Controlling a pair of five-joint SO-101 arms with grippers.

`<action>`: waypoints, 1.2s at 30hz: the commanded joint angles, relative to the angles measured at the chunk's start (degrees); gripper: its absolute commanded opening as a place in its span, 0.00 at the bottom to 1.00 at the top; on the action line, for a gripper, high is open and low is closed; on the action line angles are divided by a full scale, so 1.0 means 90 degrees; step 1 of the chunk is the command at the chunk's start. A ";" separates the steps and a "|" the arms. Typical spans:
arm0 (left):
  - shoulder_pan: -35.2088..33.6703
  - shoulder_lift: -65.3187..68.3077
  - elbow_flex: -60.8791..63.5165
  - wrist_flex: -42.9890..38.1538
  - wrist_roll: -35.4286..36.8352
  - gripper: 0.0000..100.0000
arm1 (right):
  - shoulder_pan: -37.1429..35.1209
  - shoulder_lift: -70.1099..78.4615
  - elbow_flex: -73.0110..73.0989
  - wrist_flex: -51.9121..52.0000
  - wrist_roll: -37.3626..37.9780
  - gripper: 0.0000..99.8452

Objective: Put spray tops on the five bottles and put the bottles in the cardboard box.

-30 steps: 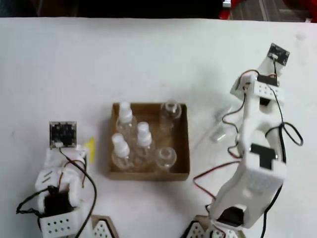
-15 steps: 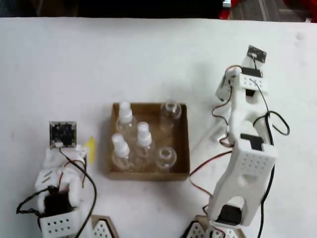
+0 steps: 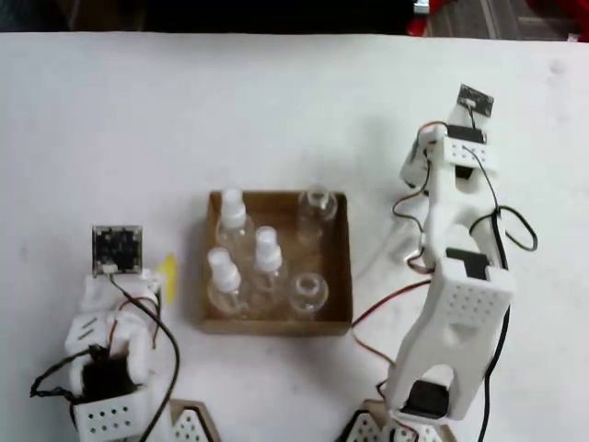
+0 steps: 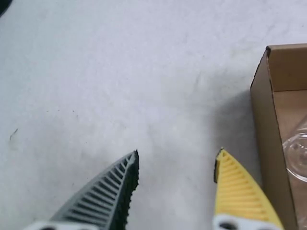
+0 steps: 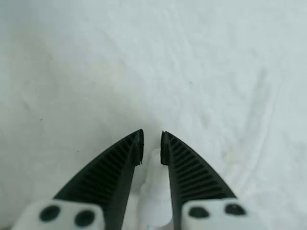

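Observation:
The cardboard box (image 3: pixel 342 267) sits mid-table with several clear bottles in it. Three carry white spray tops (image 3: pixel 267 247); two bottles (image 3: pixel 317 206) stand with bare necks. My right gripper (image 5: pixel 151 139) points down at the white table right of the box, its black fingers nearly shut above a white spray top (image 5: pixel 156 191). The right arm (image 3: pixel 460 276) stretches along the box's right side. My left gripper (image 4: pixel 175 160) stands open and empty over bare table left of the box (image 4: pixel 264 120), near the front; its yellow finger (image 3: pixel 167 272) shows in the high view.
White table surface (image 3: pixel 276 110) extends wide behind the box and to its left. Red and black cables (image 3: pixel 373 322) trail from the right arm near the box's front right corner. A clear bottle's rim (image 4: pixel 297 153) lies just inside the box wall.
Over the last second the right arm swung left toward the box and now covers the spot where a loose spray top lay. The left arm has kept still.

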 commanded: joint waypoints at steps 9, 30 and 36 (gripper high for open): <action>-0.0044 -0.0054 -0.0010 0.0029 -0.0078 0.24 | -0.0083 -0.0093 -0.0049 0.0845 0.0000 0.05; -0.0044 -0.0054 -0.0010 0.0029 -0.0078 0.24 | -0.0542 -0.0308 -0.1319 0.3326 -0.0059 0.09; -0.0044 -0.0054 -0.0010 0.0029 -0.0078 0.24 | -0.0337 -0.0044 -0.1368 0.3170 -0.0068 0.21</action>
